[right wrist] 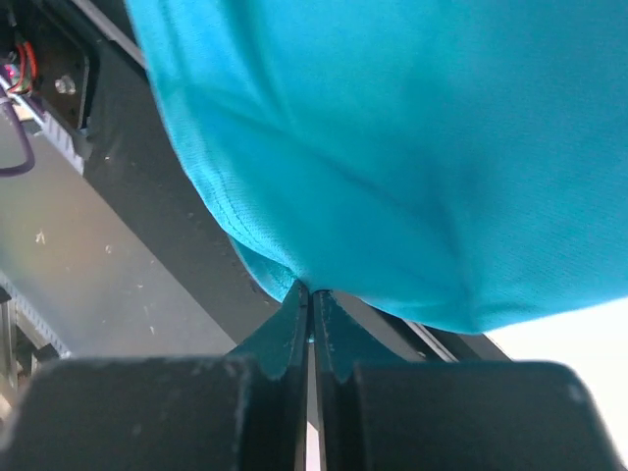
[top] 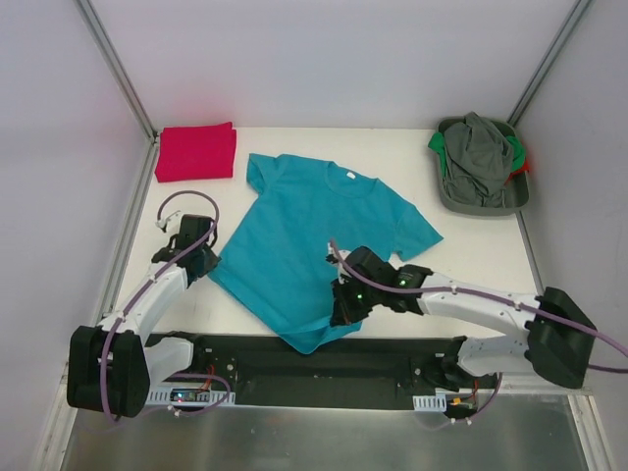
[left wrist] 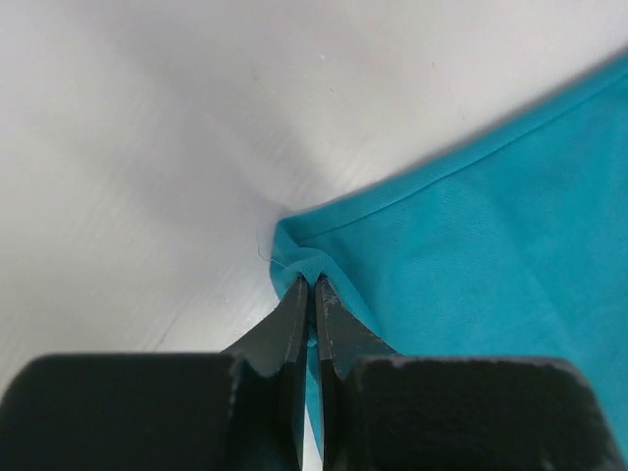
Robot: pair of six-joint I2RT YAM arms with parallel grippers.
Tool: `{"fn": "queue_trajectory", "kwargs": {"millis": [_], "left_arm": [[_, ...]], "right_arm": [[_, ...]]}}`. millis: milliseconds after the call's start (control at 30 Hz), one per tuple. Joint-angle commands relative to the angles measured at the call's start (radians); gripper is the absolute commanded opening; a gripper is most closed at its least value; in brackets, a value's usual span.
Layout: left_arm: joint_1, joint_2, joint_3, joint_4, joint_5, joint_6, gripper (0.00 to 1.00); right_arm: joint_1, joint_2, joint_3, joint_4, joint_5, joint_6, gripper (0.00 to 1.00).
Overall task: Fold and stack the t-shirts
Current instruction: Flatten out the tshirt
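Note:
The teal t-shirt [top: 314,231] lies spread on the white table, white neck label [top: 351,176] at the far side. A folded red t-shirt [top: 196,152] sits at the far left corner. My left gripper [top: 208,263] is shut on the teal shirt's left hem corner [left wrist: 299,260], low at the table. My right gripper [top: 343,312] is shut on the bottom hem [right wrist: 294,275] near the shirt's right hem corner, and the cloth [right wrist: 412,147] hangs over the black base rail.
A grey tray [top: 481,199] with a heap of grey, green and red clothes [top: 479,147] stands at the far right. The black base rail [top: 294,358] runs along the near edge. White walls enclose the table on three sides.

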Motion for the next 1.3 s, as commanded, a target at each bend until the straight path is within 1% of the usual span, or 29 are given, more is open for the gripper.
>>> {"fn": "queue_trajectory", "kwargs": {"millis": [0, 100, 133, 167, 200, 233, 267, 333, 367, 400, 433, 467, 533, 567, 600, 667, 700, 733, 767, 800, 833, 933, 1000, 1033, 1167, 1233, 1267], "left_arm": [[0.044, 0.012, 0.081, -0.084, -0.115, -0.034, 0.00], [0.076, -0.003, 0.088, -0.107, -0.135, -0.056, 0.00], [0.085, -0.009, 0.090, -0.111, -0.132, -0.057, 0.07], [0.090, -0.014, 0.090, -0.114, -0.129, -0.054, 0.16], [0.091, -0.018, 0.090, -0.116, -0.126, -0.053, 0.19], [0.091, -0.020, 0.090, -0.120, -0.123, -0.054, 0.24], [0.093, -0.023, 0.091, -0.124, -0.116, -0.053, 0.27], [0.095, -0.024, 0.099, -0.134, -0.109, -0.054, 0.28], [0.095, -0.026, 0.107, -0.145, -0.104, -0.057, 0.29], [0.095, -0.030, 0.114, -0.156, -0.097, -0.063, 0.32], [0.095, -0.035, 0.122, -0.163, -0.087, -0.065, 0.38], [0.095, -0.043, 0.128, -0.171, -0.078, -0.068, 0.49], [0.095, -0.064, 0.148, -0.199, -0.049, -0.076, 0.73], [0.095, -0.078, 0.154, -0.209, -0.040, -0.079, 0.97], [0.095, -0.102, 0.160, -0.223, -0.040, -0.085, 0.99], [0.095, -0.136, 0.174, -0.260, -0.061, -0.100, 0.99], [0.095, -0.158, 0.182, -0.268, -0.066, -0.103, 0.99], [0.095, -0.178, 0.183, -0.271, -0.057, -0.100, 0.99], [0.095, -0.194, 0.183, -0.269, -0.040, -0.102, 0.99], [0.095, -0.205, 0.185, -0.269, -0.009, -0.108, 0.99], [0.095, -0.211, 0.187, -0.265, 0.035, -0.115, 0.99], [0.095, -0.176, 0.157, -0.187, 0.251, -0.100, 0.99], [0.095, -0.118, 0.133, -0.141, 0.389, -0.103, 0.99], [0.095, -0.086, 0.121, -0.112, 0.428, -0.096, 0.99], [0.093, 0.084, 0.093, -0.024, 0.546, -0.091, 0.99], [0.093, 0.164, 0.090, 0.016, 0.559, -0.089, 0.99], [0.095, 0.207, 0.097, 0.025, 0.557, -0.082, 0.99]], "right_arm": [[0.076, 0.112, 0.128, 0.094, -0.068, 0.016, 0.01], [0.123, 0.197, 0.175, 0.113, -0.105, 0.005, 0.01], [0.134, 0.218, 0.188, 0.117, -0.122, 0.003, 0.04], [0.145, 0.232, 0.199, 0.117, -0.133, 0.002, 0.06], [0.151, 0.241, 0.205, 0.117, -0.140, -0.003, 0.07], [0.160, 0.246, 0.211, 0.117, -0.150, -0.010, 0.11], [0.171, 0.247, 0.216, 0.117, -0.162, -0.021, 0.17], [0.182, 0.237, 0.224, 0.116, -0.211, -0.055, 0.32], [0.188, 0.228, 0.225, 0.114, -0.250, -0.073, 0.43], [0.189, 0.214, 0.227, 0.107, -0.274, -0.085, 0.47], [0.192, 0.194, 0.227, 0.096, -0.286, -0.101, 0.52], [0.192, 0.169, 0.227, 0.076, -0.291, -0.121, 0.57], [0.192, 0.116, 0.236, 0.007, -0.234, -0.165, 0.65], [0.191, 0.087, 0.239, -0.031, -0.187, -0.180, 0.71], [0.188, 0.058, 0.242, -0.068, -0.141, -0.200, 0.76], [0.173, 0.008, 0.247, -0.131, -0.037, -0.225, 0.89], [0.156, -0.013, 0.245, -0.146, 0.014, -0.227, 0.93], [0.136, -0.027, 0.242, -0.159, 0.054, -0.225, 0.98], [0.105, -0.044, 0.238, -0.162, 0.077, -0.216, 1.00], [0.075, -0.050, 0.231, -0.159, 0.096, -0.210, 0.96], [0.030, -0.049, 0.225, -0.156, 0.103, -0.208, 0.96], [-0.120, 0.006, 0.245, -0.154, 0.134, -0.254, 0.96], [-0.243, 0.080, 0.296, -0.162, 0.165, -0.289, 0.96], [-0.301, 0.124, 0.331, -0.160, 0.159, -0.315, 0.96], [-0.481, 0.313, 0.472, -0.154, 0.215, -0.395, 0.96], [-0.553, 0.423, 0.532, -0.157, 0.232, -0.415, 0.96], [-0.590, 0.466, 0.562, -0.172, 0.211, -0.415, 0.96]]}}
